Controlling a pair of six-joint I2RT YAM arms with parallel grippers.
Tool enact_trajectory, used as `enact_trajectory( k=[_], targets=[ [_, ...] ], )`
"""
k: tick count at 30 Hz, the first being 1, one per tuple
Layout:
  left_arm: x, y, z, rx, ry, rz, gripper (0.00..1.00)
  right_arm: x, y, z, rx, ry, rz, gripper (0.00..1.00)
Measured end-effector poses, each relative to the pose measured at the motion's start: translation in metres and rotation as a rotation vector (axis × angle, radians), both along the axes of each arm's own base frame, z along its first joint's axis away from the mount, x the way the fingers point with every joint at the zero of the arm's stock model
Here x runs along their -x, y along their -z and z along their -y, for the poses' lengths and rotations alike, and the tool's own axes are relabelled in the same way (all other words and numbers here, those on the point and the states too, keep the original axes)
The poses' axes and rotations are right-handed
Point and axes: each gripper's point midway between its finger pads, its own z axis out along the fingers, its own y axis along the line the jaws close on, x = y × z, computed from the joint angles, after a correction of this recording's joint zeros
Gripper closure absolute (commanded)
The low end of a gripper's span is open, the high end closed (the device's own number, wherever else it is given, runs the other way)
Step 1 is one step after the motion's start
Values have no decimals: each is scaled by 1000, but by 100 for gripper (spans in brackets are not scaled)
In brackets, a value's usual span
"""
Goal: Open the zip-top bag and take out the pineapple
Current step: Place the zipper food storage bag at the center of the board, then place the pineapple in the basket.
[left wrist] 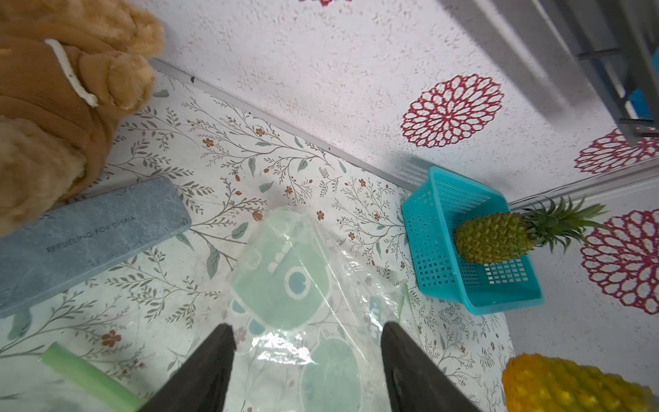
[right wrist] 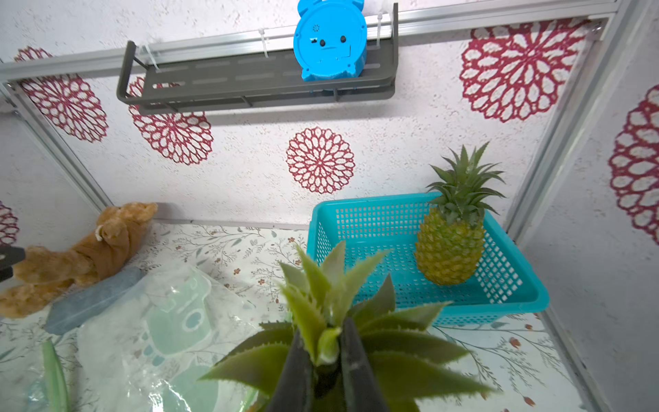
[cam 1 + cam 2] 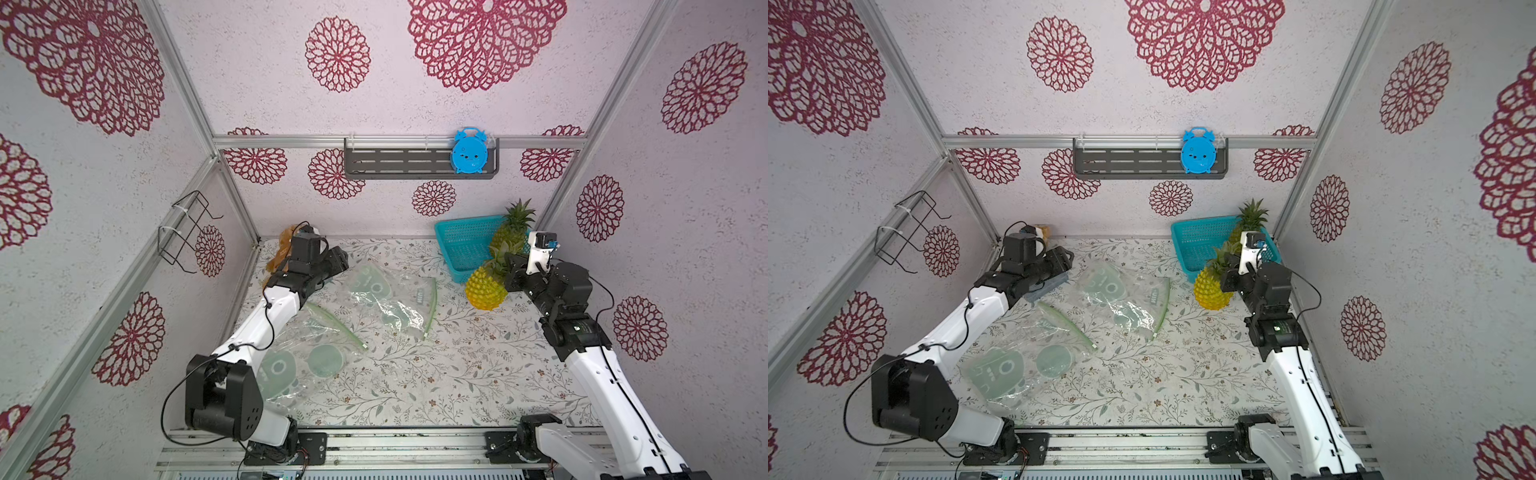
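- The right gripper [image 2: 326, 342] is closed narrow on the middle crown leaves of the pineapple [image 3: 484, 289]. Only leaves are pinched, not the body.
- The pineapple is already out of the zip-top bag [image 3: 386, 299] and well clear of it. It is seen tilted at the right of the bench [image 3: 457, 374], just beside the teal basket [image 3: 461, 245]. Whether its base touches the bench cannot be told.
- The left gripper [image 1: 308, 331] is held wide, with nothing between its jaws, above the far end of the bag.
- The removal is judged as good as done. What is left is for the fruit to be set down securely.
- The pinch should be kept firm until the base is borne by the basket, since the leaves are thin and flexible and the heavy body is likely to swing or slip beneath them.
- A slow, low move is advised. The body should be stood upright or laid on its side before the jaws are parted, so that rolling is avoided.
- Clearance should be watched at the basket wall and at the second pineapple [image 3: 509, 237] standing inside it, which could be tipped by a knock.
- The left gripper is best drawn away without the film being caught. A second bag [image 3: 307, 353] lies nearer, partly under the left arm.
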Motion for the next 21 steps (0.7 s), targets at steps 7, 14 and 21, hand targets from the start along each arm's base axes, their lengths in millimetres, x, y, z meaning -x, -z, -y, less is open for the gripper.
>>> enact_trajectory(
  k=[7,14,21],
  targets=[
    [45,-22,-10,-61,37,20,30,-35,-10,4,-127,-59,23,100],
    [83,-40,-20,-150,93,53,30,-66,-22,8,-225,-98,58,100],
    [109,-42,-25,-234,150,104,31,-99,-25,21,-289,-89,74,100]
  ],
)
